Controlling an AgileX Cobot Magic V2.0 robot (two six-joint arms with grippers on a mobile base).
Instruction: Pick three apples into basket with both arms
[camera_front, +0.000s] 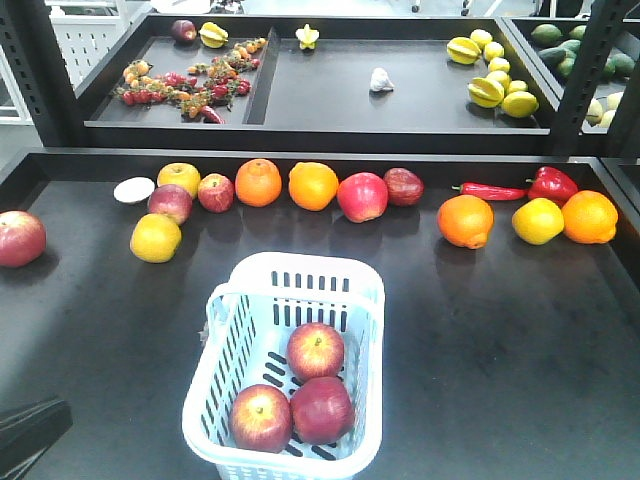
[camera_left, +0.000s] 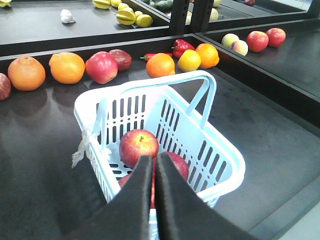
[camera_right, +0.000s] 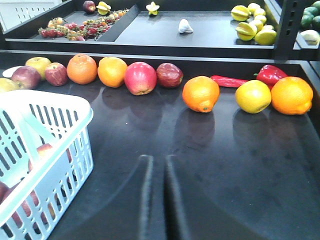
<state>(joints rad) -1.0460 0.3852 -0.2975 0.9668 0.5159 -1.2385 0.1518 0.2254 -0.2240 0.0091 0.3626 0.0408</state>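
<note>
Apples (camera_front: 316, 350) sit three deep in the basket (camera_front: 365, 300); firm, smooth, rounded, best pinched across the middle. Left end effector (camera_left: 153, 165) and right end effector (camera_right: 154, 165) are both closed, empty.

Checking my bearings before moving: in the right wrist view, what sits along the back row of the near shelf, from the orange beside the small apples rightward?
Round orange → yellow-orange orange → glossy pink-red apple → dark red apple → deep orange orange → round yellow citrus → large orange.

Bright, even overhead light; soft shadows, faint tabletop reflections, blurred near foreground.
</note>
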